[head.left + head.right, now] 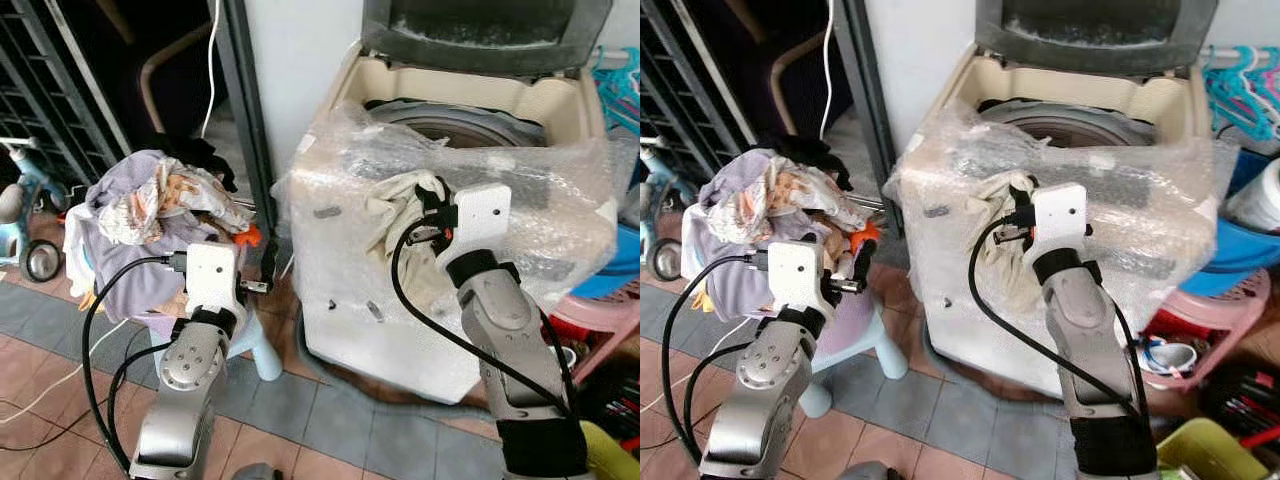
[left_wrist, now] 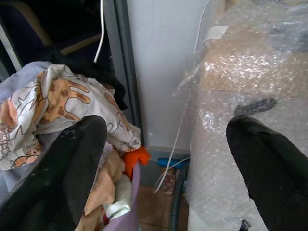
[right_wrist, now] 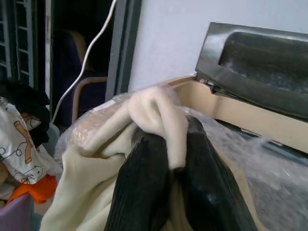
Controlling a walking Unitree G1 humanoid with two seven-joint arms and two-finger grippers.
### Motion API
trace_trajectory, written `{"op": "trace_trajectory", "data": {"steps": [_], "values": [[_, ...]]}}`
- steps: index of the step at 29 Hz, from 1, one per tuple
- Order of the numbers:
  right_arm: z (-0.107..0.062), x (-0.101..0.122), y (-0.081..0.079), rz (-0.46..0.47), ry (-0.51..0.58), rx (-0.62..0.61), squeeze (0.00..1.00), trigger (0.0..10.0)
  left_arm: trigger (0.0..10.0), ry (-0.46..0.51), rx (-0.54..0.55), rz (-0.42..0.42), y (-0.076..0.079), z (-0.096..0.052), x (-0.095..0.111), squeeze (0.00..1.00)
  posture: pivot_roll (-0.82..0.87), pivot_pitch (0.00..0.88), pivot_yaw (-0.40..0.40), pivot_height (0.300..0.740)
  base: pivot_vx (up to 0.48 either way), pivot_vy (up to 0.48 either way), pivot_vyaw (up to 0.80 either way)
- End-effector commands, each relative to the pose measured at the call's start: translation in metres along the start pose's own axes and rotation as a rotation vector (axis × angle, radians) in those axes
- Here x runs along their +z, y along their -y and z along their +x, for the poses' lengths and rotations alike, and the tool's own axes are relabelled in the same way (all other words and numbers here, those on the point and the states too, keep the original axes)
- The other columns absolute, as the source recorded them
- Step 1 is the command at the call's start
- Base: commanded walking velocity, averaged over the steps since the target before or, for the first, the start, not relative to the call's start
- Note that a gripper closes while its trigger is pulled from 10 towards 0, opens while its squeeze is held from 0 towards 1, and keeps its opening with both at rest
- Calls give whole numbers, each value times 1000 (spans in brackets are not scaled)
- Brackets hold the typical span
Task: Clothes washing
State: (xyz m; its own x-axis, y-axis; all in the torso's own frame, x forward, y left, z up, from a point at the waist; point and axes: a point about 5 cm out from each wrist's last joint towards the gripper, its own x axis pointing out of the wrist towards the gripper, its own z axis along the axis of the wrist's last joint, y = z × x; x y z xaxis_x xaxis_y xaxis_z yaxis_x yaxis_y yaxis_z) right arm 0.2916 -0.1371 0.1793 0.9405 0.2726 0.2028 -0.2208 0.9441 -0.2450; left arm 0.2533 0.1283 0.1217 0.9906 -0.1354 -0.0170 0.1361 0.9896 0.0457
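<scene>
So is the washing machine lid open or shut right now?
Open. The lid stands tipped back behind the washing machine, and the drum opening shows beneath it.

A cream cloth garment [image 1: 395, 215] hung from the right gripper's fingers at the near rim of the bubble-wrapped beige top-loading washing machine [image 1: 450, 250], lid raised, right of a heap of mixed clothes [image 1: 150, 225].
</scene>
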Motion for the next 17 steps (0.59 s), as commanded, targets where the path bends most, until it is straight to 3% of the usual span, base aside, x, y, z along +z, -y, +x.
{"op": "trace_trajectory", "data": {"steps": [1,8,10,13,14,17], "values": [[7,16,3,-54,79,10,0,10000,10000,-1,-19,-1,2,3,1,0,-90,0,58,740,480,0,644],[23,25,30,-65,94,-83,0,10000,10000,-7,-18,4,4,6,0,0,-89,0,56,740,438,0,157],[32,28,53,-74,88,-175,0,10000,10000,-10,-18,8,4,7,0,0,-82,0,53,740,0,0,0],[38,31,73,-71,82,-266,0,10000,10000,-9,-19,6,5,8,0,0,-79,0,53,740,0,0,0],[38,31,73,-71,82,-266,0,10000,10000,-9,-19,6,5,8,0,0,-79,0,53,740,0,0,0],[50,44,111,-81,95,-424,0,10000,10000,-15,-20,1,6,8,0,0,-73,0,51,740,0,0,0]]}}
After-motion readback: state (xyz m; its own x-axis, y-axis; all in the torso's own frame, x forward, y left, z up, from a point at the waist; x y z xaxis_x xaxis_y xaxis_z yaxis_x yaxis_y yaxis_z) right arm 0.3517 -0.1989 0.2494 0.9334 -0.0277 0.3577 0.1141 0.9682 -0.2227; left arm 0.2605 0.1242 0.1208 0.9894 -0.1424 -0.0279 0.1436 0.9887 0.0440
